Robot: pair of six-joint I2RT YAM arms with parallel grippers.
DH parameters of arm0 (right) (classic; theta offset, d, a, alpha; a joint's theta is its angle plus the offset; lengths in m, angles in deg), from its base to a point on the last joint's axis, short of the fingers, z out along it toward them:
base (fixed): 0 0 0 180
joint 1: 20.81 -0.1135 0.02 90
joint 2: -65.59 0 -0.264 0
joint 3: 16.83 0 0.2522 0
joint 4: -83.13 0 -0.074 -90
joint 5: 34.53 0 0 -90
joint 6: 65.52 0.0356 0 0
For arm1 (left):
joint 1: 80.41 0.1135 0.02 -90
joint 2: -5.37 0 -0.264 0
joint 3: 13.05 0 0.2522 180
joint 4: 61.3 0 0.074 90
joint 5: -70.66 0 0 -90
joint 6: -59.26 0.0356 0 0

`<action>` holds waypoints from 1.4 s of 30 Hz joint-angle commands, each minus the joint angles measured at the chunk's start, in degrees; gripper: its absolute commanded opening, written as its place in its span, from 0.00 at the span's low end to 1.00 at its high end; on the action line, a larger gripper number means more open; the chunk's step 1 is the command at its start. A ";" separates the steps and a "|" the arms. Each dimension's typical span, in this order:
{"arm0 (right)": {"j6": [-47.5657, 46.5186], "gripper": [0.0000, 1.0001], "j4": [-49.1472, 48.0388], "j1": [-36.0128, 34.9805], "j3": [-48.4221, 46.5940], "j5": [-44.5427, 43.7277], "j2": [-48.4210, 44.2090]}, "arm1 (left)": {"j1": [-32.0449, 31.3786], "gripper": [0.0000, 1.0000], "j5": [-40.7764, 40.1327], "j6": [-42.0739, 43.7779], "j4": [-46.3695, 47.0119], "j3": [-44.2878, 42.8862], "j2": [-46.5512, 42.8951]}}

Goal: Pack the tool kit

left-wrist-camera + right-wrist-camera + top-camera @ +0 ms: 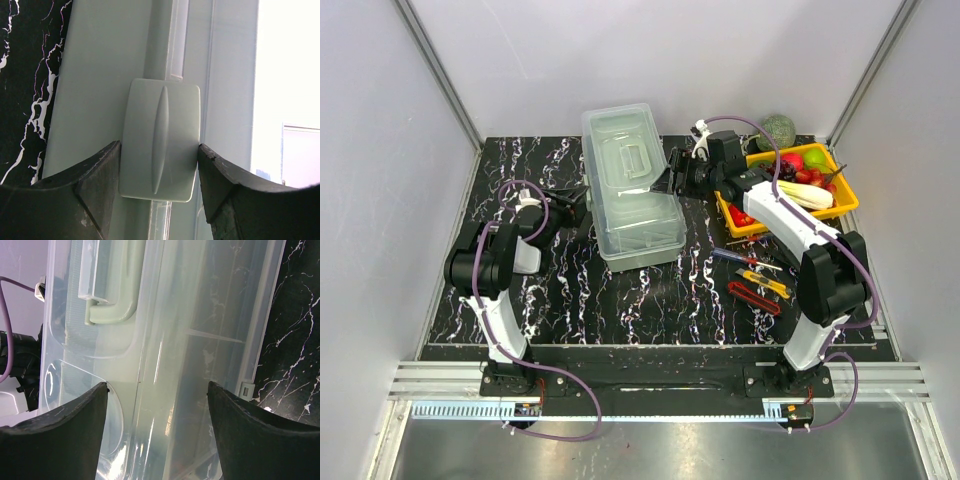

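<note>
Left wrist: left gripper (159, 150) pinching side latch (160, 115) of toolbox (630, 200). Right gripper (157, 385) spread, at toolbox lid (210, 315). Likely stiff, slick, light plastic; lift by lid's handle (115, 315).

Parted end effector (158, 386) facing toolbox lid (200, 315)

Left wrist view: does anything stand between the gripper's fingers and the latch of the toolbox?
Nothing visible does. The latch on the toolbox sits directly between the fingers of the left gripper, and both appear to press against its sides.
</note>
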 commanded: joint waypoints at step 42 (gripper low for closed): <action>2.37 0.79 10.77 -1.94 -0.56 -7.62 6.92 | 1.61 0.10 1.93 -1.26 13.49 4.56 -12.60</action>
